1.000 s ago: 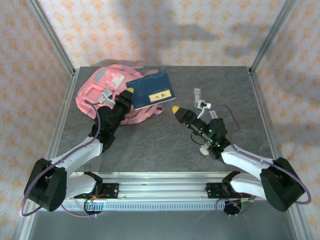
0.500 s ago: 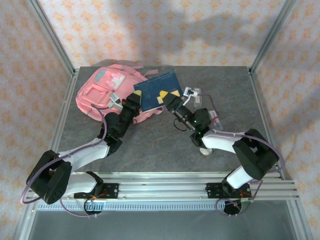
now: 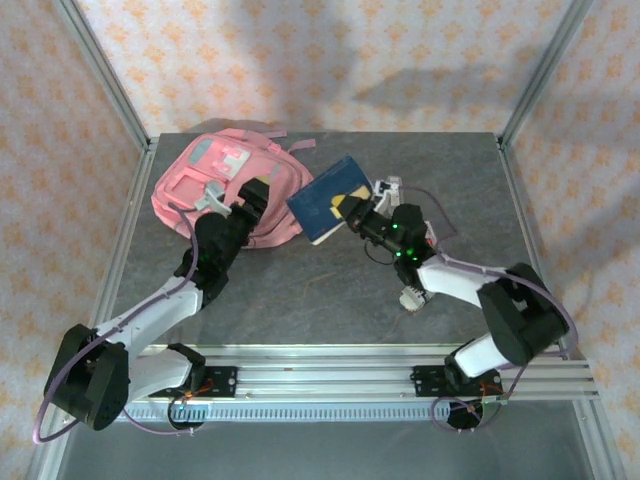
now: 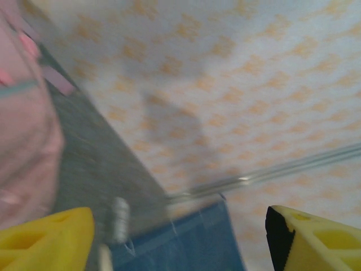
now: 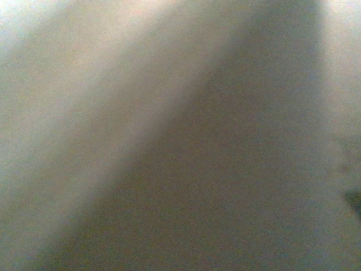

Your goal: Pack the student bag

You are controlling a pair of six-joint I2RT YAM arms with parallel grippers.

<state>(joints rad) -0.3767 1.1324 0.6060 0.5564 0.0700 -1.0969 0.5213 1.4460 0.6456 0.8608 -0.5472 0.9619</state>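
Nearest the arm bases, a small white object (image 3: 412, 297) lies on the grey table (image 3: 300, 310) beside the right forearm. Beyond it, the right gripper (image 3: 350, 208) pinches one edge of a blue book (image 3: 325, 195), which is tilted up off the tabletop just beside the student bag (image 3: 205, 180). The right wrist view is a grey blur, so the depth of that bite cannot be read.

The left gripper (image 3: 257, 192) hovers over the bag's right flank, its yellow fingers (image 4: 48, 237) spread wide with nothing between them. The pink backpack lies flat at the table's far left, front pockets up, with no mouth visibly held open.

Gripped by one edge, the book may pivot or slip as it swings toward the bag. With the opening unheld, it could butt the fabric and shove the bag away. Small white tags (image 3: 390, 185) just behind the right gripper could be dragged along.
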